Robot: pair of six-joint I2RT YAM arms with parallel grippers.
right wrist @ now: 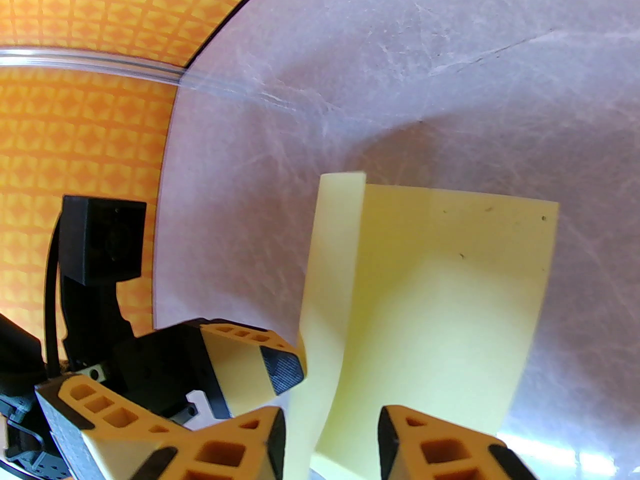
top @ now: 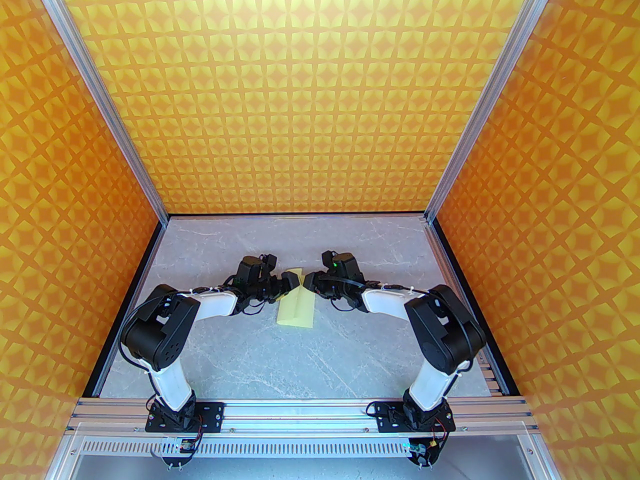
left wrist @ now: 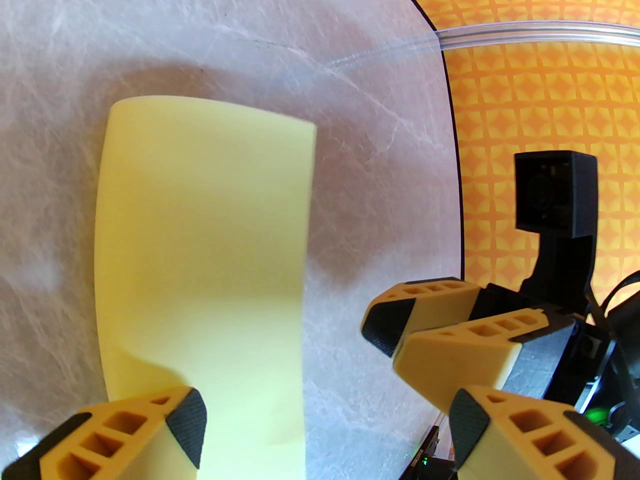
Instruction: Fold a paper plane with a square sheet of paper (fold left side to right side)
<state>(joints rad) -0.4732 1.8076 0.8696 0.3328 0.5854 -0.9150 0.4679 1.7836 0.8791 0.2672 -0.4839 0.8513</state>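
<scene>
Your sheet of paper [top: 294, 314] lies mid-table, between the two wrists. It is pale yellow and partly folded. Most of it is flat on the grey marbled table [top: 240, 363], and part rises off the surface at the far end.

- **Right wrist view:** the flat panel [right wrist: 450, 293] sits on one side. A narrow flap stands up along its other edge, its top corner free in the air.
- **Left wrist view:** the sheet [left wrist: 200, 268] shows as one smooth curved panel with its far edge lifted a little, casting a shadow on the table.

**Right gripper** [right wrist: 332, 430]: fingers parted, a clear gap between the pads. The standing flap runs down into that gap. You cannot tell whether either pad touches the paper.

**Left gripper** [left wrist: 327, 423]: fingers spread wide, nothing pinched.
- The sheet lies in the space between them, close to one finger [left wrist: 185, 418]. That finger's dark tip overlaps the sheet's left side.
- The other finger hangs over bare table, well clear of the paper.
- The right gripper's fingertips sit just beside that second finger, off to the side of the sheet.

**Top view:** the left gripper [top: 289, 284] and right gripper [top: 306, 282] meet nose to nose over the far end of the sheet. They are very near each other, and whether they touch is not clear. The near end of the sheet lies uncovered.

Orange patterned walls [top: 320, 93] close the table in on three sides.
</scene>
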